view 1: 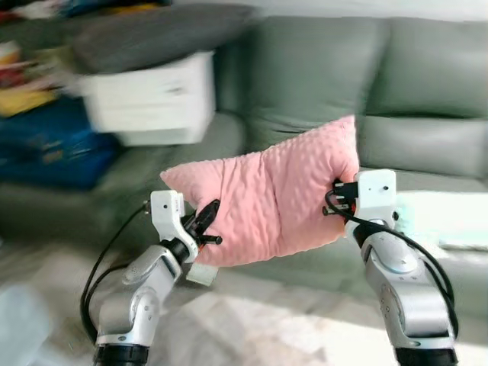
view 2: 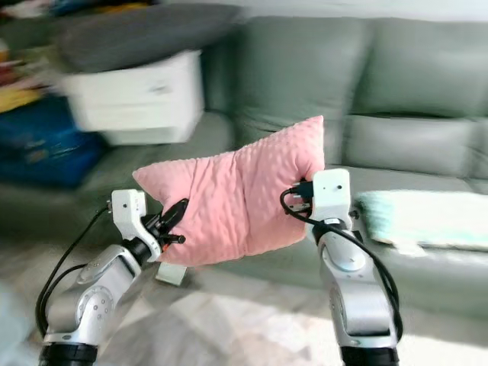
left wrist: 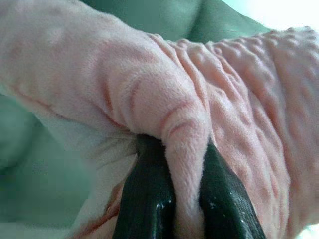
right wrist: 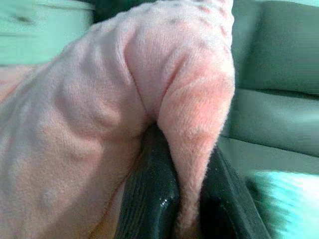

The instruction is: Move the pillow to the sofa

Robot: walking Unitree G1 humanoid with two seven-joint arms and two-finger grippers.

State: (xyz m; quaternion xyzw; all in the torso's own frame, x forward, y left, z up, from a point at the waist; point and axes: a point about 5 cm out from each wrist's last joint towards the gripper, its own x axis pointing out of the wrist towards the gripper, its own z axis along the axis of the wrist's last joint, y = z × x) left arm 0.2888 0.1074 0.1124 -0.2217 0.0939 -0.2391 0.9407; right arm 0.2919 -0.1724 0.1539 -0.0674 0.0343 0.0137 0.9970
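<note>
Green sofa [view 1: 427, 145]: pale mint cloth [view 1: 438, 217] on seat, white box [view 1: 152, 99] on left end.

We face a grey-green sofa [view 1: 396, 91] with plump back cushions, sunlight falling bright across its seat. A pale mint cloth [view 2: 427, 217] lies on that seat. On the left, blurred, a white storage box [view 1: 152, 99] sits under a dark grey cushion [view 1: 152, 34]. The floor [view 1: 267, 320] is light marbled tile.

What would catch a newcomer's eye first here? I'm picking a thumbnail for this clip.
The pink pillow, held up in mid-air in front of the grey-green sofa. The left gripper pinches a fold at its lower left edge and the right gripper pinches its right edge. A white box sits blurred on the sofa's left end.
</note>
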